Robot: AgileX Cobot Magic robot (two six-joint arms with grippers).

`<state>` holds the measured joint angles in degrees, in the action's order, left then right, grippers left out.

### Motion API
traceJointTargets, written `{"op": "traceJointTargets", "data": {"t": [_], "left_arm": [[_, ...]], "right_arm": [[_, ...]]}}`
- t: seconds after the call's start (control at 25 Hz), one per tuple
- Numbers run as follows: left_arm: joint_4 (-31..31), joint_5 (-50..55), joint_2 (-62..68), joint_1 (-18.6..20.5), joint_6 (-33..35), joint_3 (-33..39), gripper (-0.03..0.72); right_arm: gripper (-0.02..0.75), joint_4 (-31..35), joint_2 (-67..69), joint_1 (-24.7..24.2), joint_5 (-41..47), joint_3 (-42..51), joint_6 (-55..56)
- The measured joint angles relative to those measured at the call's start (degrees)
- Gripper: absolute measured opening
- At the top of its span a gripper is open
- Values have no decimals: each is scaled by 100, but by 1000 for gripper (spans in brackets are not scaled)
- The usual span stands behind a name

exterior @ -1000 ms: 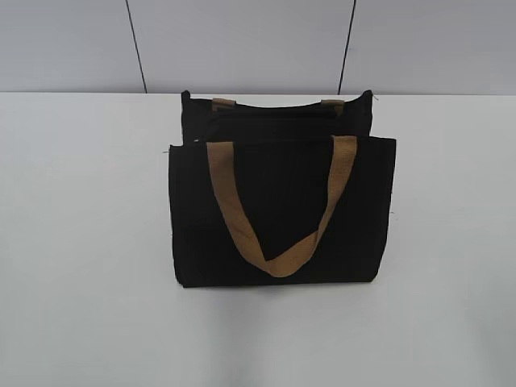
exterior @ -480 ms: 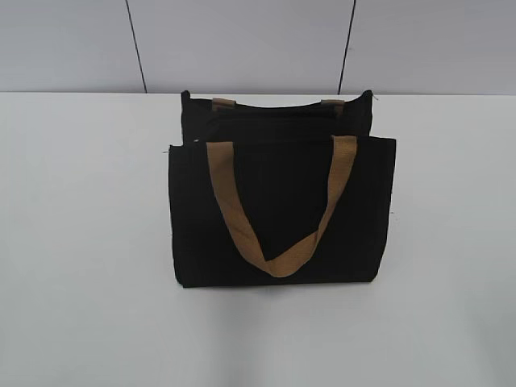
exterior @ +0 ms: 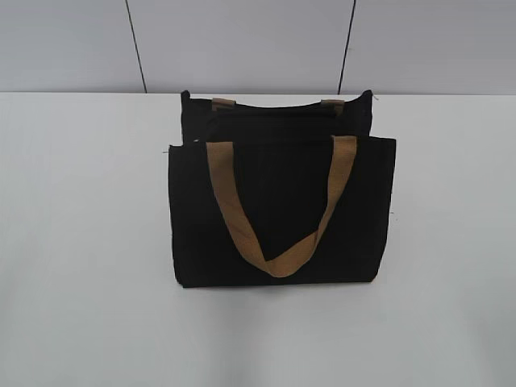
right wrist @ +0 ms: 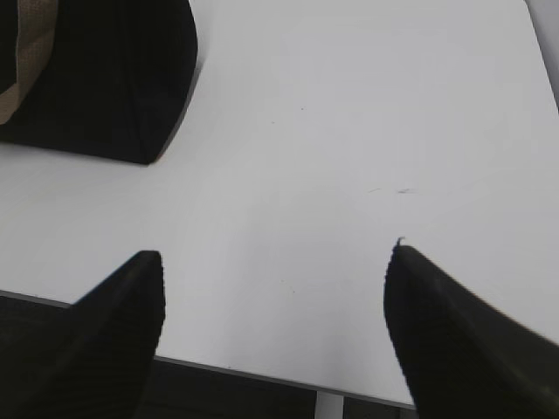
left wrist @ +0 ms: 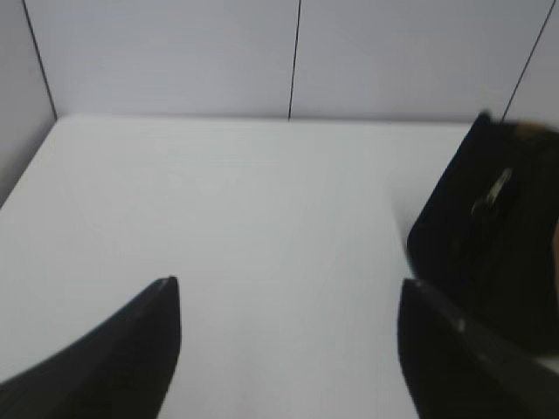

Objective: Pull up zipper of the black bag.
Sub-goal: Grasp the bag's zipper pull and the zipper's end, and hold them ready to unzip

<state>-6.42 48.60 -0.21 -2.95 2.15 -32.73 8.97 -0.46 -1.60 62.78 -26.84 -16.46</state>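
White laminate covers the worktop (exterior: 81, 242), and grey wall panels with dark seams stand behind its far edge. At the middle of the far edge stands the black bag (exterior: 282, 210), upright, with one tan strap handle (exterior: 278, 226) hanging in a loop over its front face. The second handle shows only as two short tan ends at the back rim.

In the exterior view no arm is visible. The left gripper (left wrist: 284, 292) hovers over bare table near the left side of the bag, its fingers spread wide and holding nothing. In that left wrist view a small silver pull tab (left wrist: 494, 194) shines on the bag's end, near the top; this seems to be the tab of the zipper (left wrist: 485, 214), whose line I cannot follow in the dark fabric. The right gripper (right wrist: 275, 253) is also spread and empty, near the front edge of the table, with the bag's bottom corner at the upper left of its view.

The work has not begun, I judge. For a good start, one gripper should pinch the fabric beside the tab to keep the bag steady. The other should then close on the tab itself, not on a strap, and pull along the zipper line slowly, so the bag does not tip.
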Motion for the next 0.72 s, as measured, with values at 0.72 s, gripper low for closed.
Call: {"op": "traceJointTargets", "data": {"t": [0.72], "left_arm": [[556,-7259,4218,-25,-182,2010,485]], "right_arm": [[596,0,0,0,0,0,0]]}}
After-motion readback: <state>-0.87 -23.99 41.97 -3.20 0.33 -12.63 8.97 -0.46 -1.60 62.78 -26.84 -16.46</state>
